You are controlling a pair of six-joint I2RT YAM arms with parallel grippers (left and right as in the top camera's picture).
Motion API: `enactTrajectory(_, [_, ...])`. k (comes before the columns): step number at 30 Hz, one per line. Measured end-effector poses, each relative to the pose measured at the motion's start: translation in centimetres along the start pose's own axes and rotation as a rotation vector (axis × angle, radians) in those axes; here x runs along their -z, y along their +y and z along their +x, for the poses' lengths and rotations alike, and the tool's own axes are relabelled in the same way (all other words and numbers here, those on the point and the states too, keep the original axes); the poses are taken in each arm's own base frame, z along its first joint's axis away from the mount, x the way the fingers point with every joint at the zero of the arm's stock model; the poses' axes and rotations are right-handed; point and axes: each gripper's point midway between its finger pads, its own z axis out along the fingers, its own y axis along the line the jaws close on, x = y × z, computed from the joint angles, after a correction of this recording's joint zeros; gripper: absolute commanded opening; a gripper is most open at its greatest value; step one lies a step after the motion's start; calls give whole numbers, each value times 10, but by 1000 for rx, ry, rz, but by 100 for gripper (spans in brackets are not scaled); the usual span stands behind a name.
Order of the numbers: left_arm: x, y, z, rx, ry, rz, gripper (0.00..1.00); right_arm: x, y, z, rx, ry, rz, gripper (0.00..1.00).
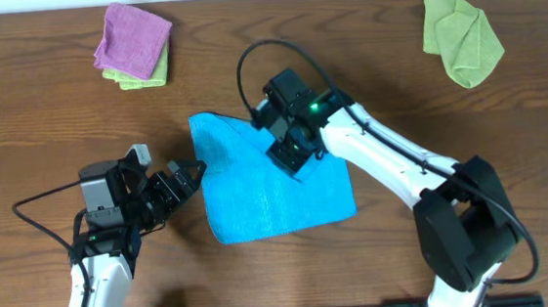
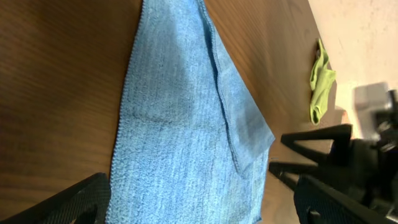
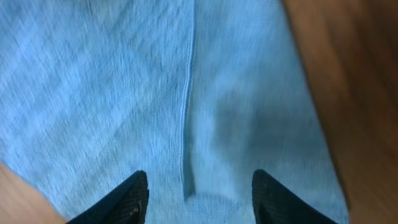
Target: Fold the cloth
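— What do we see around it?
— A wood-grain table (image 1: pixel 27 124). Mid-table lies the fuzzy sky-blue cloth (image 1: pixel 277 197), one hemmed layer over another, with the right arm (image 1: pixel 392 154) covering its top. A crumpled green cloth (image 1: pixel 461 36) and a purple cloth (image 1: pixel 133 37) lie well apart.
— And the pincers?
— The right gripper (image 3: pixel 199 190) hangs spread over the cloth, the left gripper (image 1: pixel 189 175) spread at its left edge. We find both empty.
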Motion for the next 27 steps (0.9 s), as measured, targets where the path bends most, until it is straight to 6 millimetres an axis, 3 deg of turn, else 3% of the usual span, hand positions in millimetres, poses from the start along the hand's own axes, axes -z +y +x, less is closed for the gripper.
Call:
enactTrajectory(3, [0, -2, 1, 0, 8, 10, 95, 0, 3, 12, 32, 55, 20, 54])
enactTrajectory(14, [0, -7, 5, 0, 29, 38, 95, -2, 0, 18, 70, 87, 60, 52])
enactTrajectory(27, [0, -7, 5, 0, 31, 41, 95, -35, -2, 41, 75, 214, 44, 39])
